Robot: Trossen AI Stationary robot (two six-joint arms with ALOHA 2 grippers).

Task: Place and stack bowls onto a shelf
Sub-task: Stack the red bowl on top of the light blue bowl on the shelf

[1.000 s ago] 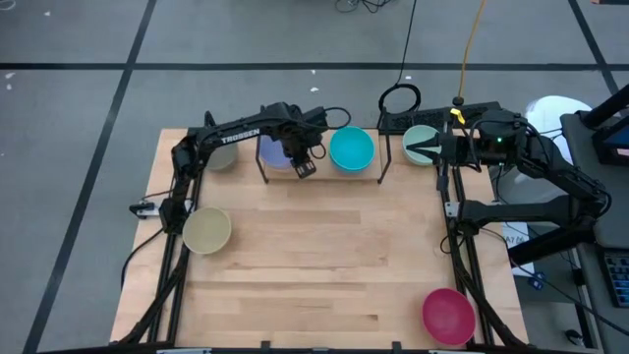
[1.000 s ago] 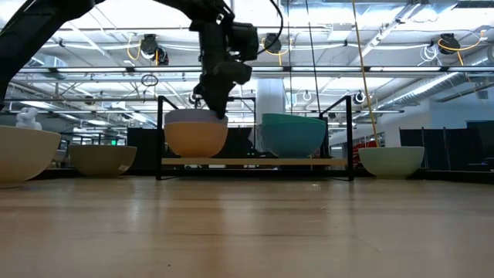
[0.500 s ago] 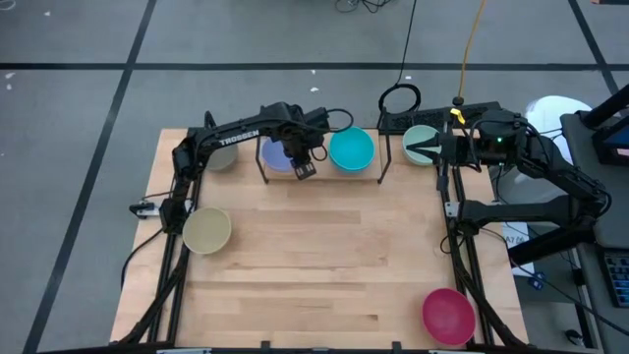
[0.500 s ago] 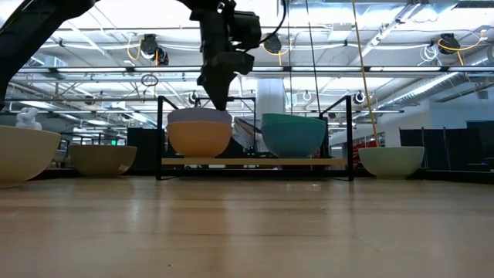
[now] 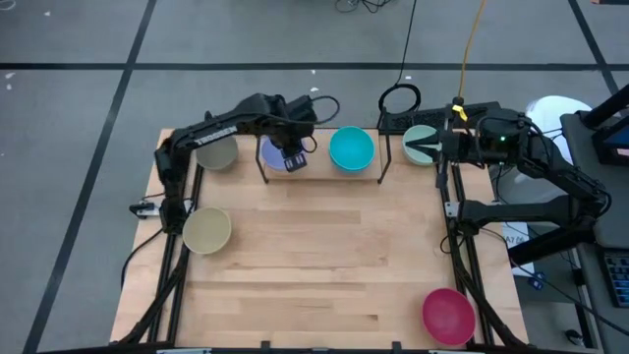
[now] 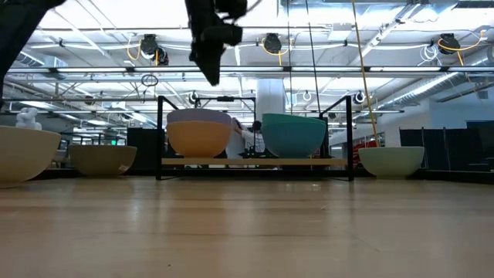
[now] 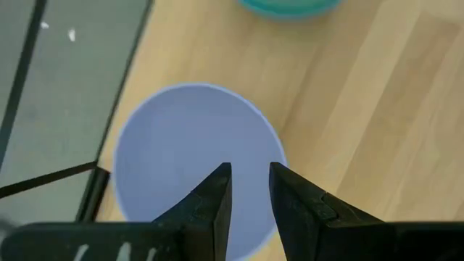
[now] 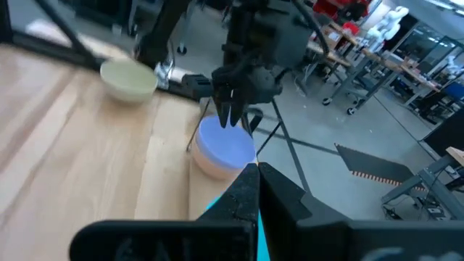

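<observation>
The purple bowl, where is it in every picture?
High view: the lavender bowl sits on the shelf, partly under the left gripper.
Low view: only its rim shows, nested in the orange bowl.
Left wrist view: it fills the middle.
Right wrist view: centre, below the left gripper.
Shared landmark: the cyan bowl beside it.

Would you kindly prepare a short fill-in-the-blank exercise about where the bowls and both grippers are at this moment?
1. The round lavender plastic bowl sits nested in an ______ bowl on the black-rod shelf.
2. Beside that stack on the shelf stands a ______ bowl.
3. The left gripper hangs ______ the lavender bowl, holding nothing.
4. The round magenta plastic bowl lies on the tabletop nearest the ______ arm.

Missing words: orange; cyan; above; right
</observation>
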